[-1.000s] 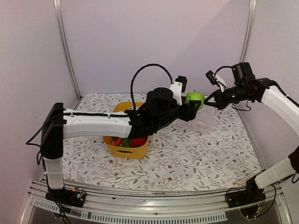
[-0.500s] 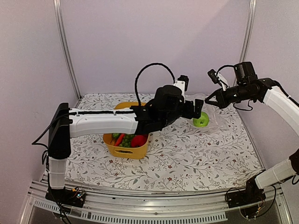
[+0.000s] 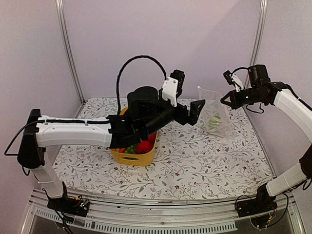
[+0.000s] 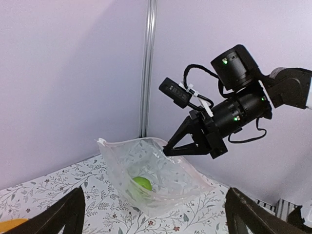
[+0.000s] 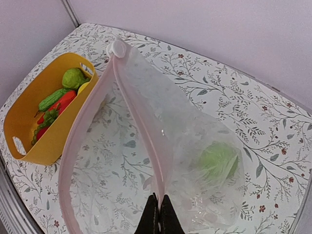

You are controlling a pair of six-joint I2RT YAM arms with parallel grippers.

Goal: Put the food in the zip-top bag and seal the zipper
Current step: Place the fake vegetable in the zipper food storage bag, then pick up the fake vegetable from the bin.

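The clear zip-top bag (image 3: 215, 118) hangs at the back right, mouth open. My right gripper (image 3: 227, 101) is shut on its pale pink zipper (image 5: 141, 126), pinching the rim (image 5: 158, 207). One round green piece of food (image 3: 213, 122) lies inside the bag (image 5: 195, 131), also seen as a green ball (image 4: 142, 184) and a blurred green shape (image 5: 217, 161). My left gripper (image 3: 194, 113) stands wide open and empty just left of the bag (image 4: 161, 175), its fingertips (image 4: 73, 204) framing it. More food (image 3: 139, 146), green, red and orange, lies in the yellow tub.
The yellow tub (image 3: 130, 157) stands mid-table under my left forearm, its handle slot facing front; in the right wrist view the tub (image 5: 29, 122) is at left. A flowered cloth (image 3: 204, 165) covers the table. Walls and metal posts (image 3: 68, 53) close the back and sides.
My left gripper opened and let go of the green fruit, which dropped into the bag. The left arm then drew back leftward. The right gripper moved the bag's rim rightward.
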